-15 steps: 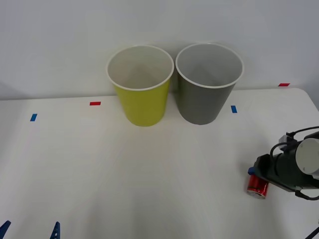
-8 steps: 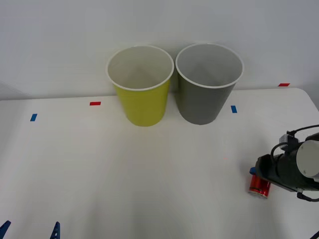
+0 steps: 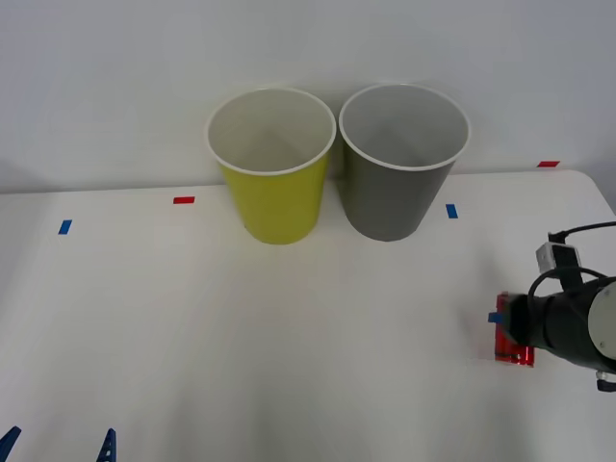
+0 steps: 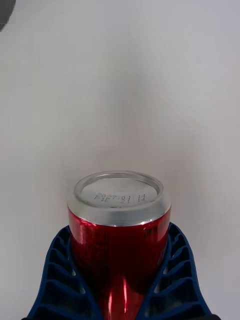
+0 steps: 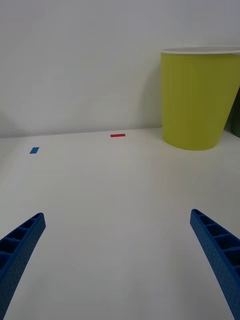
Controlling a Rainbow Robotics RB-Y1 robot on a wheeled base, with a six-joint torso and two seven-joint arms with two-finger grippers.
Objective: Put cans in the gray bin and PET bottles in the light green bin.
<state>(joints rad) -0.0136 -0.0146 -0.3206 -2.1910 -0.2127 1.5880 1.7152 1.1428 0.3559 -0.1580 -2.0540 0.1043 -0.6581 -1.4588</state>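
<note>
Red can (image 3: 513,343) clamped between the blue ribbed fingers (image 4: 55,280) of the right gripper (image 3: 507,327), near the right edge of the white tabletop (image 3: 289,337), well apart from both bins. Seen close from the right wrist: silver end with a printed code. Left gripper (image 5: 120,260) spread wide at the near left. One can, one light green bin (image 3: 271,164), one gray bin (image 3: 402,159) just beside it, far centre.

One red can (image 4: 119,235), one gray bin (image 3: 402,159), one light green bin (image 3: 272,164), four tape marks.
</note>
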